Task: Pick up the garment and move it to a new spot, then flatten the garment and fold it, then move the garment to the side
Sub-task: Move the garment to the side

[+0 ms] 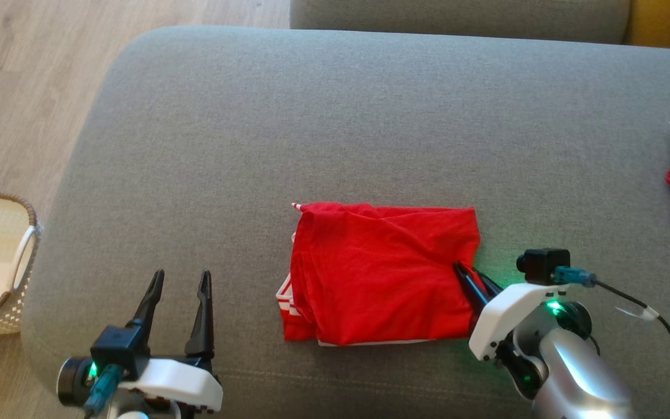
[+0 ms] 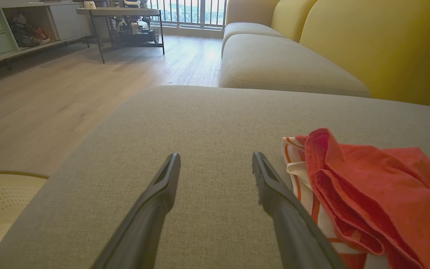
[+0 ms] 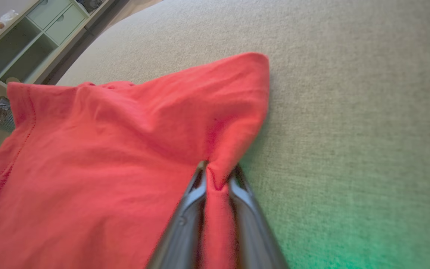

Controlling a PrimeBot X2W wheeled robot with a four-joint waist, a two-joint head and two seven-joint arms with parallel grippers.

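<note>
Right hand (image 1: pixel 467 269) clamped on edge of red garment (image 1: pixel 376 273) — cloth spreads leftward from it; left hand (image 1: pixel 182 272) apart, well clear.

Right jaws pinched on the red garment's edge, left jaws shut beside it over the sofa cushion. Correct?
No: the left gripper has its jaws open and empty, as the left wrist view shows. The rest holds: it sits beside the red garment over the sofa cushion, and the right gripper pinches the garment's edge.

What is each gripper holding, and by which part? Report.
Right gripper pinches the red garment at its right edge; left gripper is open, holding nothing.
</note>
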